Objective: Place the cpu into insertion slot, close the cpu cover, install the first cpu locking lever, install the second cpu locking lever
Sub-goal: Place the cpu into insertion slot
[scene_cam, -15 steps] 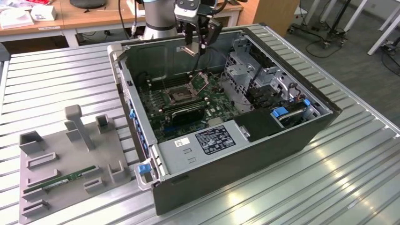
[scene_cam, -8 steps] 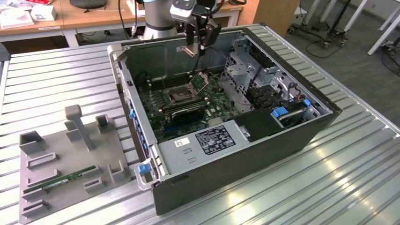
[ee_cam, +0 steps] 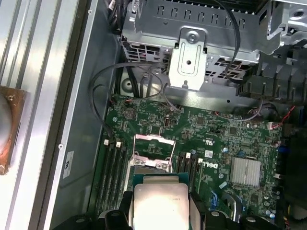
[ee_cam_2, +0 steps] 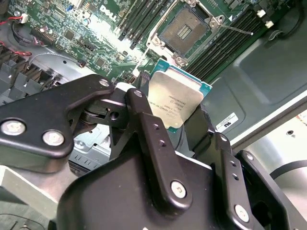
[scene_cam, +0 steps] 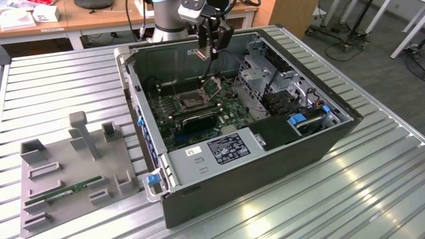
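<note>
My gripper hangs over the back of the open computer case, shut on the cpu. In both wrist views the cpu is a silver-topped square with a green rim, pinched by its edges between the two black fingers. The insertion slot lies bare on the green motherboard below, apart from the chip. The cpu cover stands raised at the slot's edge. A thin locking lever sticks out beside the slot.
A metal drive cage and loose black cables sit inside the case beside the board. A grey fixture plate with a green memory stick lies on the ribbed table at the exterior view's left. Case walls surround the board.
</note>
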